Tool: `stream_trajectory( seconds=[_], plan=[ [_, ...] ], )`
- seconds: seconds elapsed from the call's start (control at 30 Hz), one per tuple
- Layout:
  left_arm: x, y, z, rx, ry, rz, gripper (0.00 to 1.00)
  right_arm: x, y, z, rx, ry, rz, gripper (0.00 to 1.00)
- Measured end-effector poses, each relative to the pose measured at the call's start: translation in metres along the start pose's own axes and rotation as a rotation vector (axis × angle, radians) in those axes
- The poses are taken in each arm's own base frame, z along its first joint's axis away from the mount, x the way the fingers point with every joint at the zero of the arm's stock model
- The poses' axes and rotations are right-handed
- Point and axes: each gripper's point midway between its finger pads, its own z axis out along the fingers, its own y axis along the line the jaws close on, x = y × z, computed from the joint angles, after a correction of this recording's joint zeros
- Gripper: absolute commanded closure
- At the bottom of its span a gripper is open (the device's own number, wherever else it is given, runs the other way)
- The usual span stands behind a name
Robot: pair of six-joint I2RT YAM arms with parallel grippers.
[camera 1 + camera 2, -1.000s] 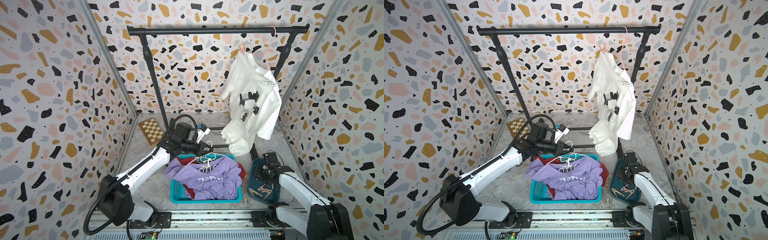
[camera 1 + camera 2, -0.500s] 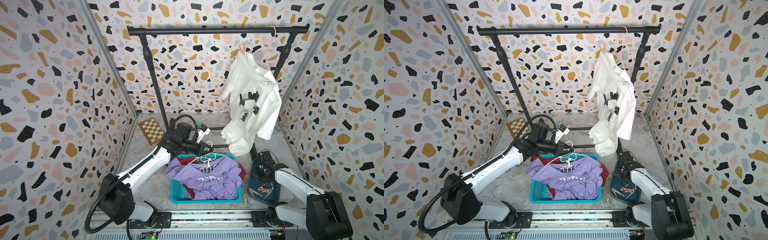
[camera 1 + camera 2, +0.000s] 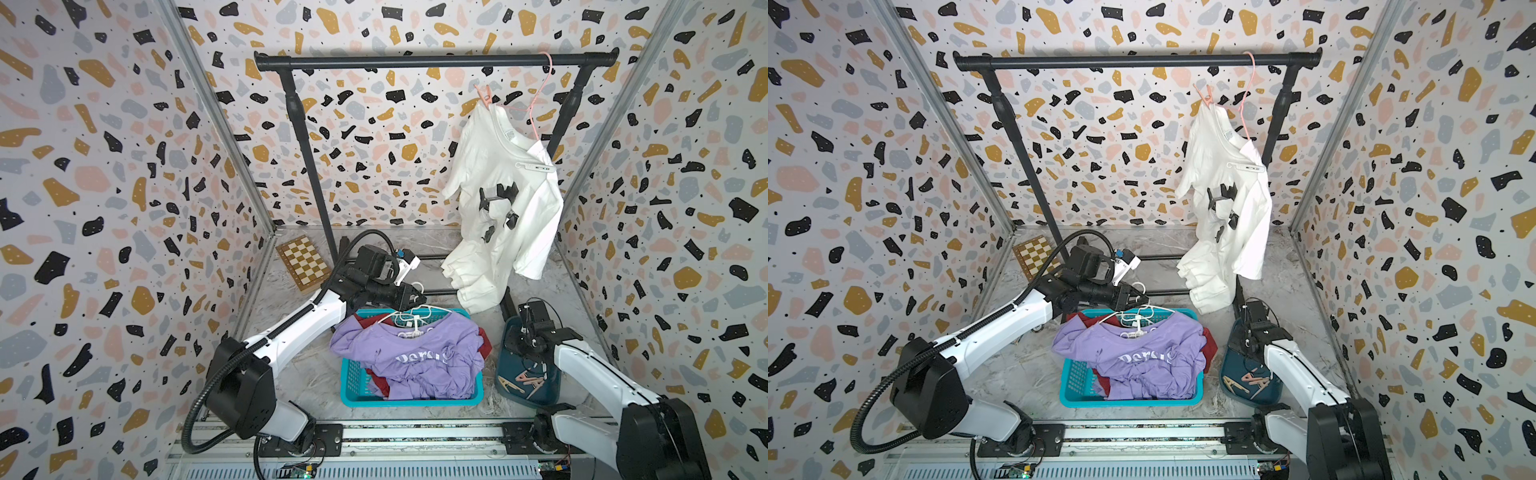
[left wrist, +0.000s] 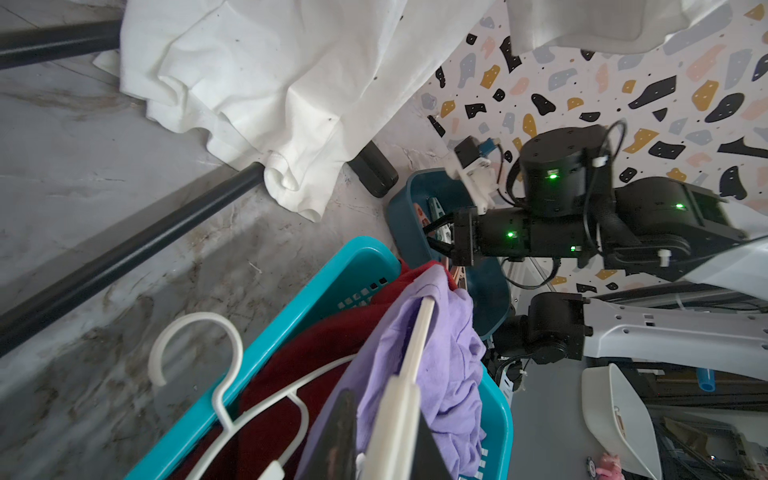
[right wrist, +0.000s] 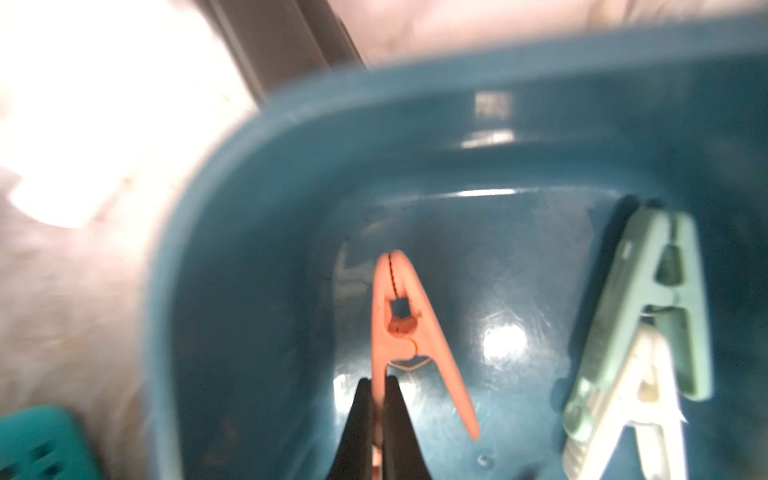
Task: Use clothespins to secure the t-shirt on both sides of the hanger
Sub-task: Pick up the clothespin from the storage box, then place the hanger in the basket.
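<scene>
Peg, peach, in blue tub, near mint peg. Right claw reaches down into tub, clamped on one peg leg. Left claw level over basket; grip cannot be told.

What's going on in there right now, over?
Right pincer shut on peach clothespin in blue tub. Left pincer by laundry basket, grip unclear. Green clothespin lies alongside.

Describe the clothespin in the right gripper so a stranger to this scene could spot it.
Beside the turquoise laundry basket, on the robot's right, sits a dark teal tub holding clothespins. The one meant is the peach clothespin, pinched by one leg in the right gripper, unlike the mint green clothespin and the white one lying loose beside it.
</scene>
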Motion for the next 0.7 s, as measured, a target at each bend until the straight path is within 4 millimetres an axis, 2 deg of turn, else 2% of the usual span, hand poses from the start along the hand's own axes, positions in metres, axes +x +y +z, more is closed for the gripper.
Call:
stream_trajectory(
  seconds=[0.07,0.23,0.4,0.57,0.7],
  plan=[
    [0.004,0.006,0.004,-0.011,0.017,-0.019,0.70,-0.006,0.005,-0.009,-0.034,-0.037,0.004,1.00],
    [0.011,0.020,0.010,-0.042,0.049,-0.060,0.68,-0.017,0.015,-0.032,-0.116,-0.122,0.013,1.00],
    [0.017,0.028,0.011,-0.072,0.070,-0.081,0.63,-0.019,0.021,-0.046,-0.172,-0.155,0.012,1.00],
    [0.017,0.033,0.012,-0.088,0.084,-0.091,0.49,-0.018,0.030,-0.055,-0.232,-0.160,-0.014,1.00],
    [0.015,0.035,0.011,-0.109,0.095,-0.093,0.25,-0.016,0.043,-0.065,-0.311,-0.151,-0.056,1.00]
  ],
)
